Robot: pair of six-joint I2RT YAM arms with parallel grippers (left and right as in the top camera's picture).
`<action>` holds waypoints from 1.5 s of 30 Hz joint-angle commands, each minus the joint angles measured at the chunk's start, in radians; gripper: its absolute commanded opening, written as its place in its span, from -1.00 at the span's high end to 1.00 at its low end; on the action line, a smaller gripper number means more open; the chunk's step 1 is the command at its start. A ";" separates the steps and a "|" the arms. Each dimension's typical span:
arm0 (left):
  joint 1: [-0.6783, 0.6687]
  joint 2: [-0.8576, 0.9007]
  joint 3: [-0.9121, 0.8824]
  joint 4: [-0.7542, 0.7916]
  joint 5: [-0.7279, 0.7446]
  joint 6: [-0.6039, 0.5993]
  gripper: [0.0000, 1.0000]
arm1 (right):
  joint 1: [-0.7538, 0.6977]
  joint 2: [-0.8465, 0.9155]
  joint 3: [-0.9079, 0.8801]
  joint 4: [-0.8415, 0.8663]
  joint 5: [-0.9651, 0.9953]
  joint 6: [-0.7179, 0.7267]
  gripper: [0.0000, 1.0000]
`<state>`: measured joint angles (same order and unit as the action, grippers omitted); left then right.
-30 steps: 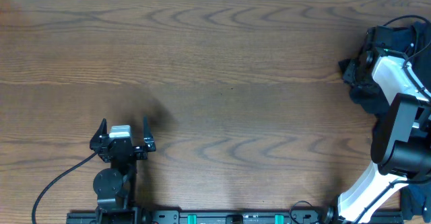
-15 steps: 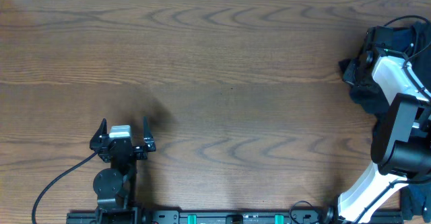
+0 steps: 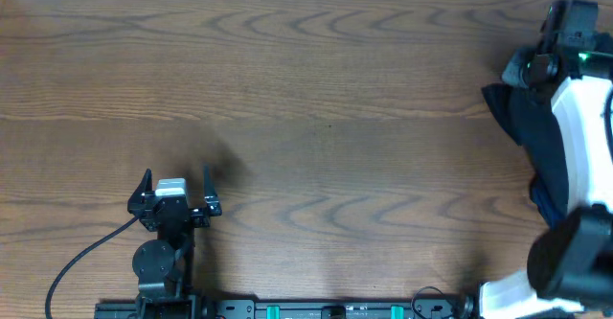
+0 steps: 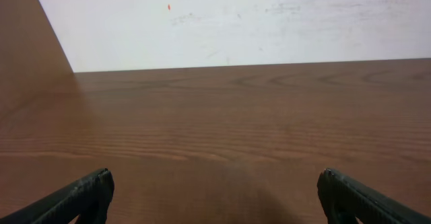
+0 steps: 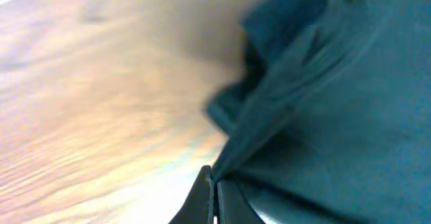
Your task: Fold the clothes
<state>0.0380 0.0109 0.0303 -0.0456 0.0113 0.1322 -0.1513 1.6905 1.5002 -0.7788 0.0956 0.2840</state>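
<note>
A very dark teal-black T-shirt (image 3: 533, 137) hangs in a bunch at the table's right edge. My right gripper (image 3: 536, 65) is shut on a pinch of it and holds it lifted above the wood. In the right wrist view the closed fingers (image 5: 213, 183) pinch a fold, and the T-shirt (image 5: 337, 109) drapes away from them to the upper right. My left gripper (image 3: 175, 187) is open and empty near the table's front left. Its two fingertips (image 4: 215, 190) show wide apart over bare wood.
The wooden table (image 3: 316, 118) runs wide between the arms. A white wall (image 4: 236, 22) borders its far edge. A black cable (image 3: 77, 262) trails from the left gripper to the front edge.
My right gripper has risen and moved towards the back right, pulling the T-shirt up from a crumpled heap into a hanging bunch. The left arm has not moved.
</note>
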 commanded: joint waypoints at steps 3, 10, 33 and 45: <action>0.004 -0.006 -0.026 -0.026 -0.020 0.009 -0.96 | 0.151 -0.026 0.009 -0.014 -0.136 -0.011 0.98; 0.004 -0.006 -0.026 -0.026 -0.020 0.009 -0.96 | 0.422 0.069 -0.004 0.003 -0.157 0.010 0.97; 0.004 -0.006 -0.026 -0.026 -0.020 0.009 -0.96 | 0.961 0.381 0.085 0.116 -0.095 -0.045 0.92; 0.004 -0.006 -0.026 -0.026 -0.020 0.009 -0.96 | 0.713 0.381 0.218 -0.285 -0.095 -0.069 0.85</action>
<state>0.0380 0.0109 0.0303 -0.0456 0.0113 0.1322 0.6453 2.0857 1.7023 -0.9997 -0.0185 0.2264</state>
